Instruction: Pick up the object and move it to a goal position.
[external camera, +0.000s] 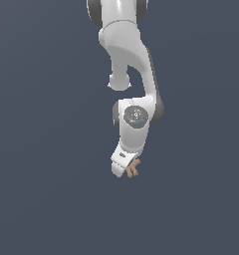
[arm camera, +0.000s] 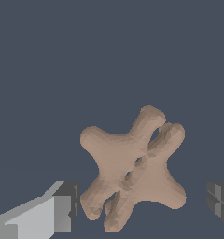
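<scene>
The object is a small tan-brown X-shaped piece of crossed rounded bars. In the wrist view it lies between the two fingers of my gripper. The jaws are open, with a gap on each side of the object. One light grey finger with a dark pad shows beside it. The opposite dark fingertip is at the frame's edge. In the exterior view the white arm hangs down and the object peeks out beside the white hand of the gripper, whose fingertips are mostly hidden.
A plain dark blue-grey surface fills both views. Nothing else shows besides the white arm reaching down from the top of the exterior view.
</scene>
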Tool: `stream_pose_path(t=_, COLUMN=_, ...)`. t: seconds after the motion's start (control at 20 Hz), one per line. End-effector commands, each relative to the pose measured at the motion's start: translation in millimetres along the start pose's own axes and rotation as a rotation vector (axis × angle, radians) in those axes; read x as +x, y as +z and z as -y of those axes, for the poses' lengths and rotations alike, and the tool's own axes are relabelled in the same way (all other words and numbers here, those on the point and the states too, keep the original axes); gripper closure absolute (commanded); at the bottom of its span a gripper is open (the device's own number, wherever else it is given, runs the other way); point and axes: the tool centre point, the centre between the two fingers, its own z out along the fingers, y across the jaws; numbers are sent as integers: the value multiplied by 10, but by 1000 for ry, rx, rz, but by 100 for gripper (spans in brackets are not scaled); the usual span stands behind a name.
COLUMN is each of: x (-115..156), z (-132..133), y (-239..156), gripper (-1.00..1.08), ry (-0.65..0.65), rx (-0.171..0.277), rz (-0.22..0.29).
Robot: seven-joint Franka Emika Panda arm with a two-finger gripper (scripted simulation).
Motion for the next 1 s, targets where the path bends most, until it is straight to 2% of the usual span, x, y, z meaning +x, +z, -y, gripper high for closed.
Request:
stream_pose_path(t=0.0, x=0, z=3, y=46, gripper=-92, ry=-1, rx=0, rz=0)
stream_pose_path(t=0.4, x=-6, z=11, y=418, gripper=-92, ry=-4, rx=0, rz=0)
stream_pose_path(t=0.7, x=4, z=2, y=491, gripper=-92, ry=-5, rx=0, rz=0)
stream_pose_path(t=0.75, x=4, z=2, y=491, gripper=108, ry=-5, rx=0, rz=0)
stream_pose_path(t=0.95, x=4, z=2, y=491, gripper=108, ry=-5, rx=0, rz=0)
